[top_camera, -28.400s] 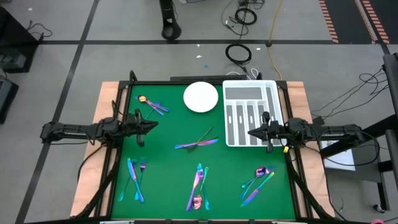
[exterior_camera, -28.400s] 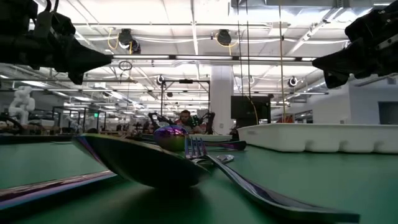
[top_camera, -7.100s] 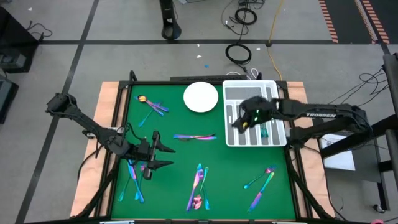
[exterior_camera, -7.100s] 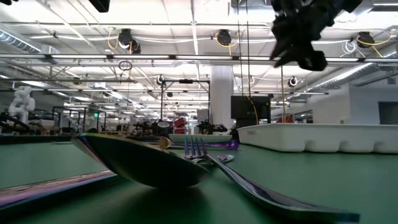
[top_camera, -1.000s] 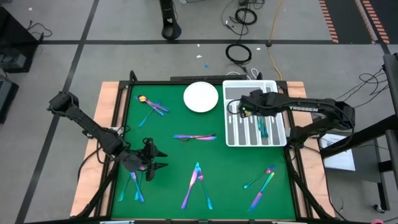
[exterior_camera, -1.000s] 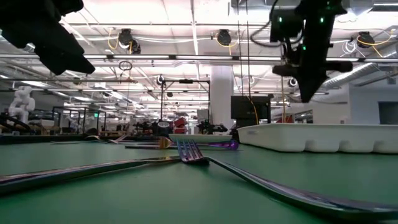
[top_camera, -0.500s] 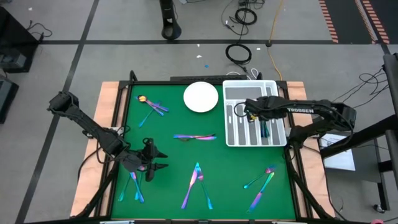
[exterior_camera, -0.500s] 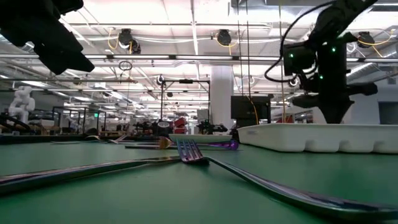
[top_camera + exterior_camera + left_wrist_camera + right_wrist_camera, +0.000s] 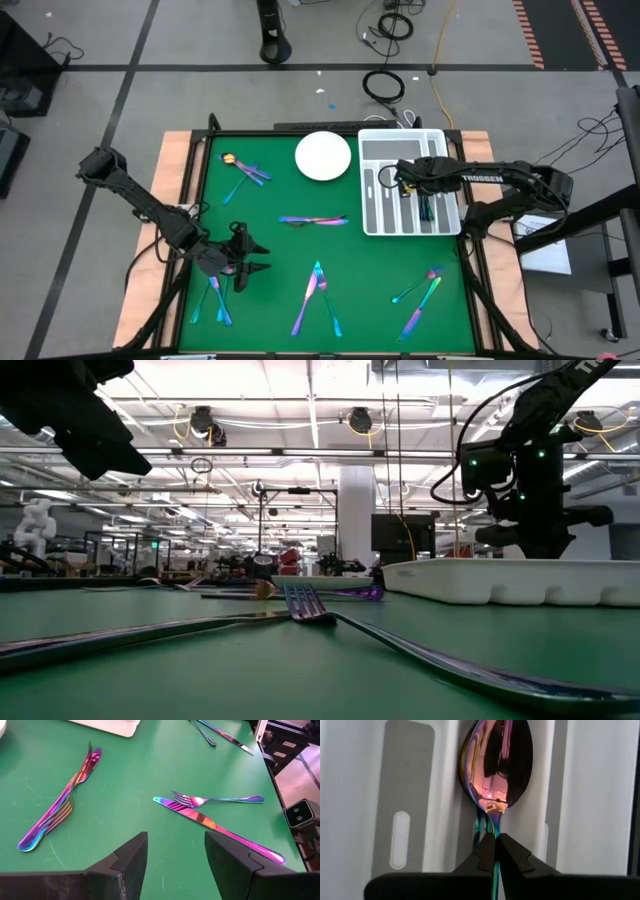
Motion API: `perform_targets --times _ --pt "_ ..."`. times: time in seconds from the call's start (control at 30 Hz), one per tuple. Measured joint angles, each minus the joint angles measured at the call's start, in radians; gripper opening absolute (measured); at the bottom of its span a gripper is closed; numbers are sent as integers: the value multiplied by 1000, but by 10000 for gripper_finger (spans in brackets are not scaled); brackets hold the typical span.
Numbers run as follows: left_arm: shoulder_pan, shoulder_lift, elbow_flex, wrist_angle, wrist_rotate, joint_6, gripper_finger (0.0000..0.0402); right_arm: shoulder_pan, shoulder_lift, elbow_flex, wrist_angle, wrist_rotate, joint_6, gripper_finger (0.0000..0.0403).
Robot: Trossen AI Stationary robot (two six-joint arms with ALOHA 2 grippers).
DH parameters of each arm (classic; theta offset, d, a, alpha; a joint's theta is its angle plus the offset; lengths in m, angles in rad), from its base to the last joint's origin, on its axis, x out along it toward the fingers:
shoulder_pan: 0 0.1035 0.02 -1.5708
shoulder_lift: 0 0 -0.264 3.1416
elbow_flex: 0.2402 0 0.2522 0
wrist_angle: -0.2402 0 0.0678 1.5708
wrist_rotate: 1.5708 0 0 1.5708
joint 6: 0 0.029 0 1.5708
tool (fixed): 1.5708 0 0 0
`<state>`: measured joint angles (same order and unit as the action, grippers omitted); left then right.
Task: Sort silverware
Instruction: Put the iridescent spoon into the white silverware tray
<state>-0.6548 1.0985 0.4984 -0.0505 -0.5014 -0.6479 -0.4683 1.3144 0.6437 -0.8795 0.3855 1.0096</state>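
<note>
Our left gripper [image 9: 243, 264] has not moved in the last second, jaws half open and empty above the green mat [image 9: 290, 250] near the left-hand pair of cutlery [image 9: 216, 295]. Our right gripper [image 9: 494, 851] has come down from above the white tray [image 9: 434, 140] into a slot, pinching a spoon [image 9: 496, 767] by its neck. So this piece is nearly filed (release remains). Its long axis runs along the slot, bowl leading away from our fingers.
</note>
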Motion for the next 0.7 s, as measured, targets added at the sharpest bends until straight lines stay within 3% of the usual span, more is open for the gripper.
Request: perform_targets --times 0.23,0.7 --pt "0 0 0 15 0 0 199 0 0 -1 43 1 -32 2" --pt "0 0 0 16 0 1 199 0 0 -1 51 1 -27 48"
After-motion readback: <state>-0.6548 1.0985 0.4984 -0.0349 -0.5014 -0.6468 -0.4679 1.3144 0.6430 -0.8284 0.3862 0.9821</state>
